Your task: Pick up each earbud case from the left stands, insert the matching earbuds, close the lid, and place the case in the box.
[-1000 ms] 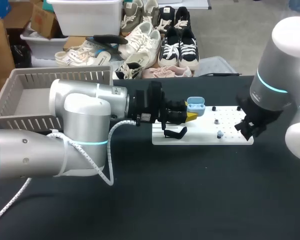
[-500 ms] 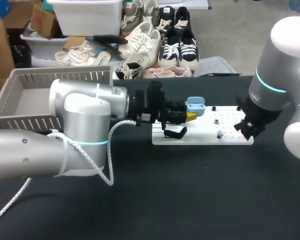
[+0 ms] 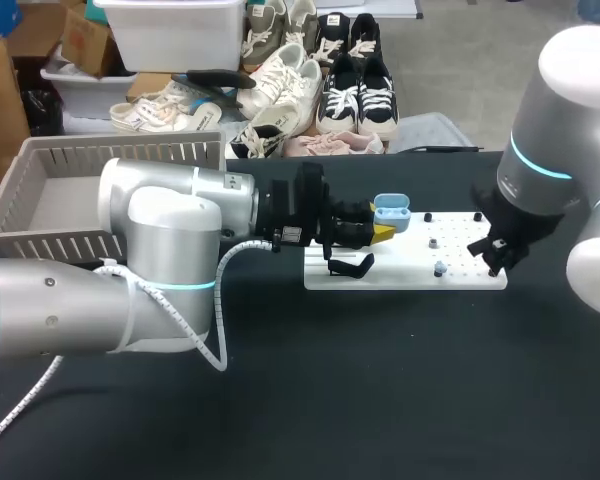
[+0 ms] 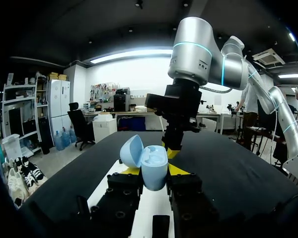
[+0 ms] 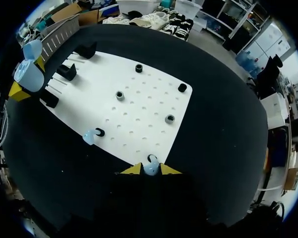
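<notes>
The left gripper [image 4: 154,171] is closed narrowly on a light blue, egg-shaped plastic earbud case [image 4: 148,159], which it holds lid-open above the left end of a white perforated board [image 5: 139,99]. The right gripper [image 5: 150,170] pinches a small light blue earbud [image 5: 150,168] at the board's right end. A second light blue earbud [image 5: 89,136] sits on the board to its left. A grey slatted plastic basket [image 3: 40,160] stands at the far left.

1. Your earbud case [image 4: 149,166] and earbud [image 5: 150,169] look like smooth pale-blue plastic with a soft sheen.
2. Your white board [image 5: 139,106] is smooth, matt plastic.
3. Your table [image 3: 380,380] is matt black.
4. Your left arm [image 3: 170,240] has a glossy silver-grey shell.
</notes>
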